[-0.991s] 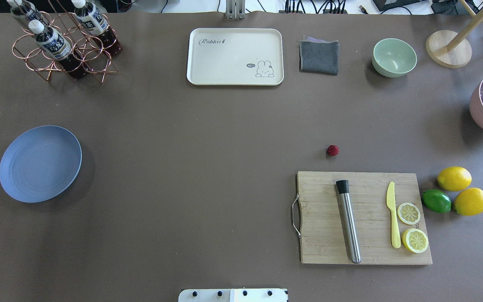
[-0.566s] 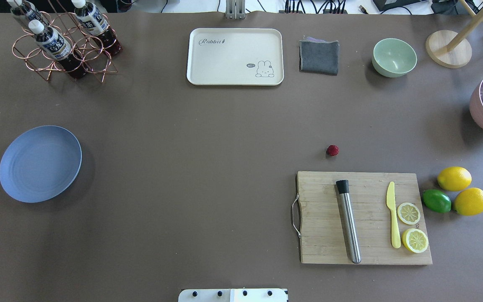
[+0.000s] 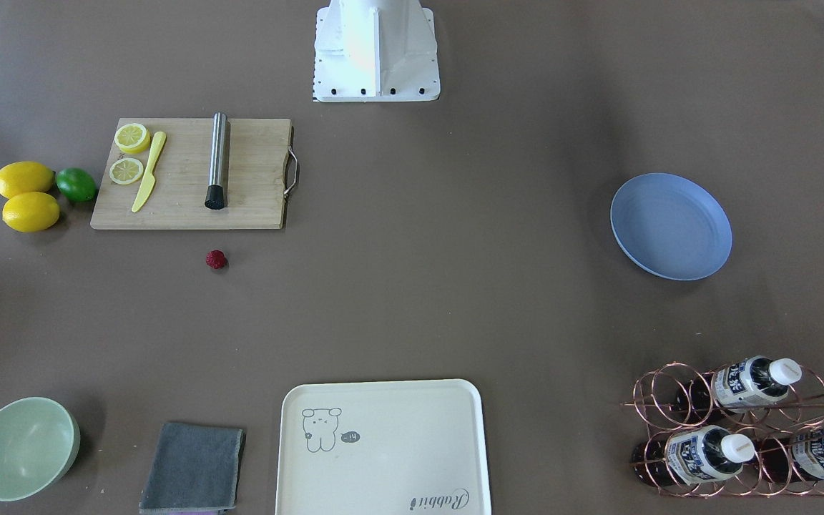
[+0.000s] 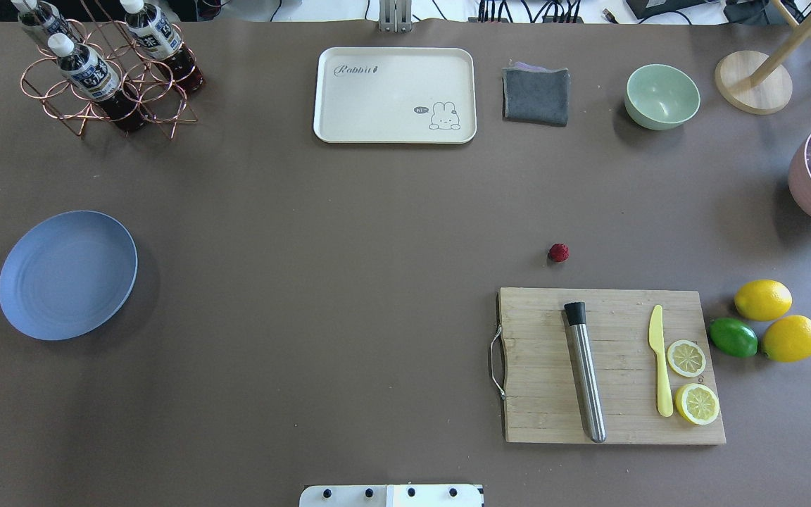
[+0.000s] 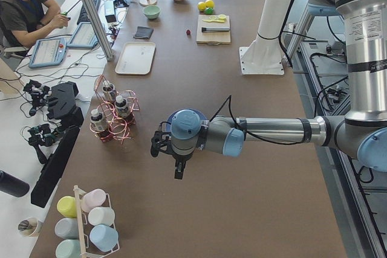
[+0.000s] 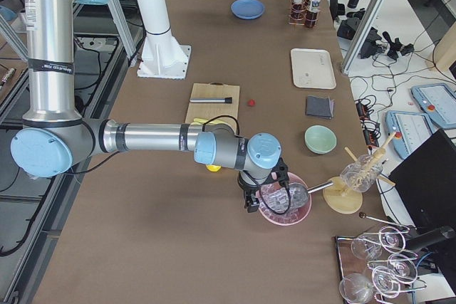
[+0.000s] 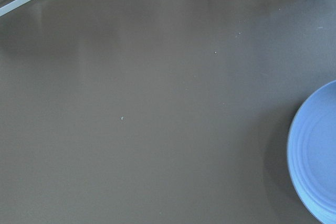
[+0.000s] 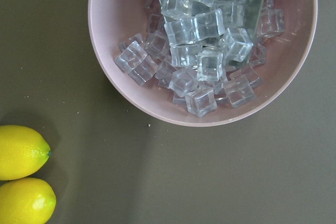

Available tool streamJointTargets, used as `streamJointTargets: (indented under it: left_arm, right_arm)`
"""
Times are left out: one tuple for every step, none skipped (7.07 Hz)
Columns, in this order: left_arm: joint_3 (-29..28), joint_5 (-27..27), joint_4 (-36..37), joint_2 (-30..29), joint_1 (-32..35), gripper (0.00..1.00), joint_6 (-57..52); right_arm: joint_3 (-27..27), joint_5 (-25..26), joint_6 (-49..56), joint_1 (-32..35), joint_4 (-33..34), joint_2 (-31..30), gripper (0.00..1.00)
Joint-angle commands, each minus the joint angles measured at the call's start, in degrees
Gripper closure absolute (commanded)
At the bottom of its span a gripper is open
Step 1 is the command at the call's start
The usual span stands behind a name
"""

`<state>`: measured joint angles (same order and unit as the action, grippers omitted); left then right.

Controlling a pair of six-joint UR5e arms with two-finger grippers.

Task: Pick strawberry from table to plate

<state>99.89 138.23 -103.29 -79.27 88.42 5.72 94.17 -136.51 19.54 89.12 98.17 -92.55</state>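
We go for the strawberry with the left arm.

The strawberry (image 4: 557,252) lies alone on the table (image 4: 349,232), just beyond the far edge of the cutting board (image 4: 617,394). The plate (image 4: 39,296) is well apart at the left. The right gripper (image 6: 251,203) hangs over the pink ice bowl (image 8: 105,30), and the left gripper (image 5: 176,164) hangs near the plate. Their fingers are apart. We should descend straight and close gently, since the berry may roll.

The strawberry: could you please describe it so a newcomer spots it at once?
Find the wooden cutting board on the brown table. Just beyond its far edge lies the strawberry: tiny, dark red and bumpy, unlike the larger yellow lemons.
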Motion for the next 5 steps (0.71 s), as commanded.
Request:
streamJointTargets:
  left_arm:
    - [-0.31,0.03,0.02,0.25,0.0,0.02,0.25]
    - [-0.14,0.11,-0.5,0.6,-0.18,0.02,0.17]
    - [0.21,0.03,-1.55,0.08,-6.97,0.02,0.52]
    - [-1.18,-0.41,-3.65,-1.23,-10.6,0.02,6.17]
    - [-1.97,-0.59,-9.24,-1.42,-13.77,0.03,13.02]
  right_arm:
    - [0.13,-0.07,-0.03,0.0,0.0,0.09,0.0]
    - [0.31,-0.15,-0.03,0.0,0.0,0.17,0.0]
    - [0.13,-0.24,-0.12,0.0,0.0,0.17,0.0]
    - [0.13,-0.33,-0.12,0.0,0.0,0.09,0.0]
    - [0.22,-0.33,-0.03,0.0,0.0,0.17,0.0]
